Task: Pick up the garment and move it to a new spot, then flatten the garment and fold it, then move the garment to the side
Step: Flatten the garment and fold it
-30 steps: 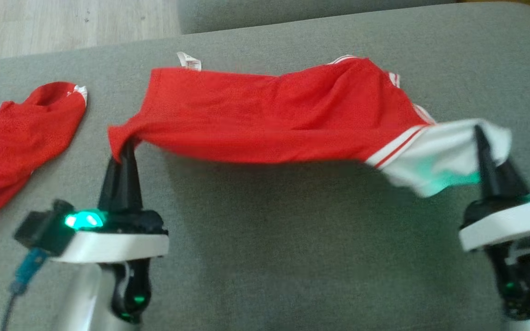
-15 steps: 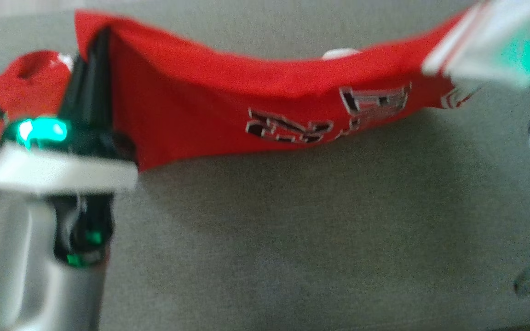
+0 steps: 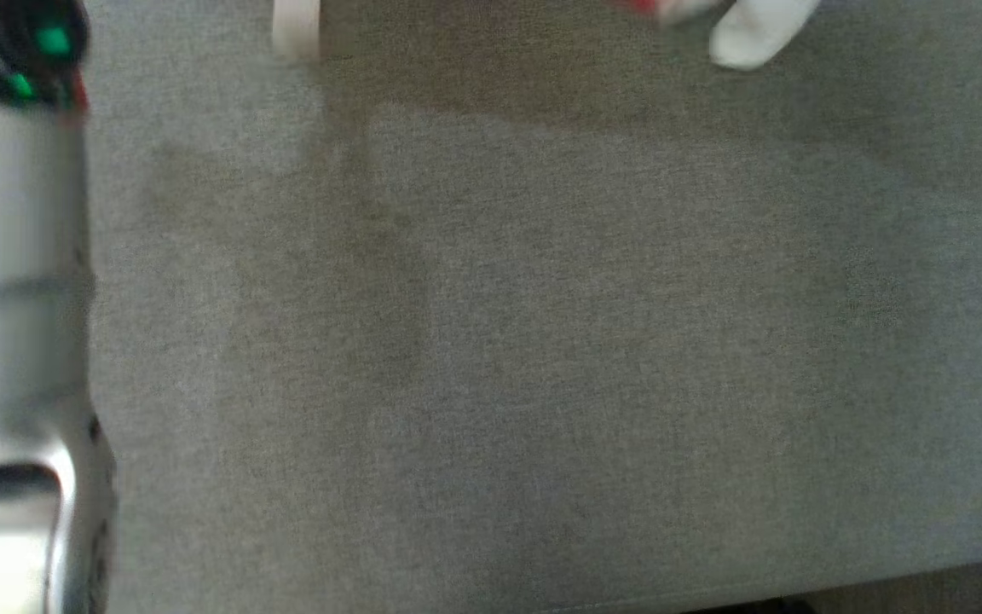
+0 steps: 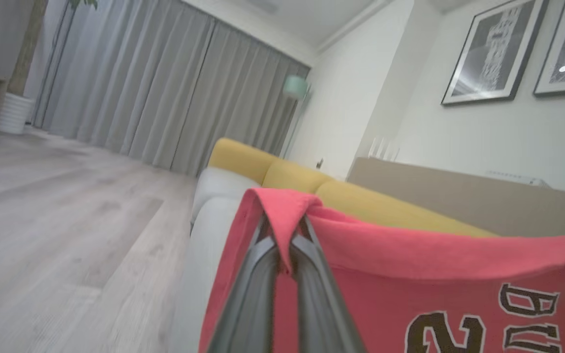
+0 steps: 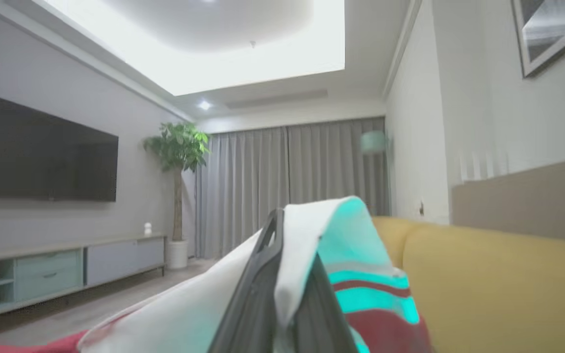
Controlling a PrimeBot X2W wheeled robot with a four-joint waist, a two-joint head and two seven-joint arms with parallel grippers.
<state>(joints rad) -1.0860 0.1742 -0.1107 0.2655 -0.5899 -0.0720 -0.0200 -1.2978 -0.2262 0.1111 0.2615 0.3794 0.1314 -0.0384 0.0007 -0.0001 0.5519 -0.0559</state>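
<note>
Clamping red garment point(image 4: 385, 274), left hand point(image 4: 285, 228), black numeral 2 point(image 4: 442, 334) printed

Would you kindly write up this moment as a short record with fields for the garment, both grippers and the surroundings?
garment: red jersey with a white part, held up in the air by both grippers
left gripper: shut on a red edge
right gripper: shut on the white part
surface below: grey cushion
background: yellow sofa, grey curtains
</note>
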